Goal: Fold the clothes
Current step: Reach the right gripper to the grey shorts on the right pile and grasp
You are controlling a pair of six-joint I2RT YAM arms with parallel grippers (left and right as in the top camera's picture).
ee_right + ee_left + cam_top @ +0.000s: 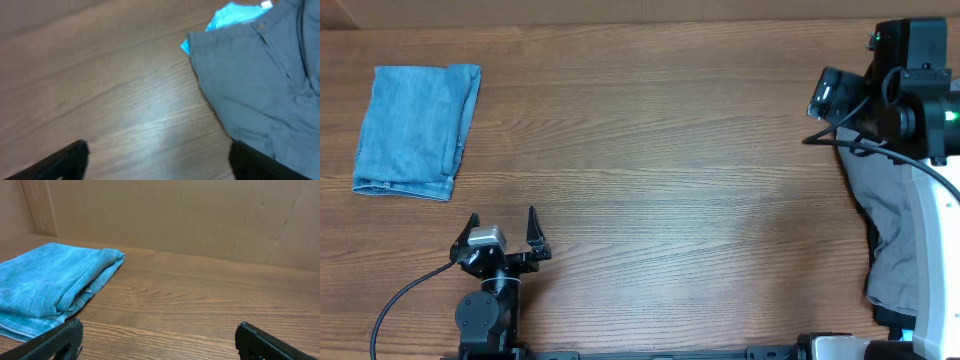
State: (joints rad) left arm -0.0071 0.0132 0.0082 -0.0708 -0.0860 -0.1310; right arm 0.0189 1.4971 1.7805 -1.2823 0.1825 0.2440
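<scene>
The brown wood-grain table (670,150) carries everything. The wrinkled mid-grey cotton shorts (260,85) lie in an unfolded heap below and to the right of the right gripper (157,165), whose fingers are spread wide and hold nothing; folding looks not yet begun. A neatly folded blue denim piece (415,130) rests ahead-left of the left gripper (502,222), likewise spread and empty. A bright light-blue garment (232,15) peeks out beyond the shorts and may drag along with them.
</scene>
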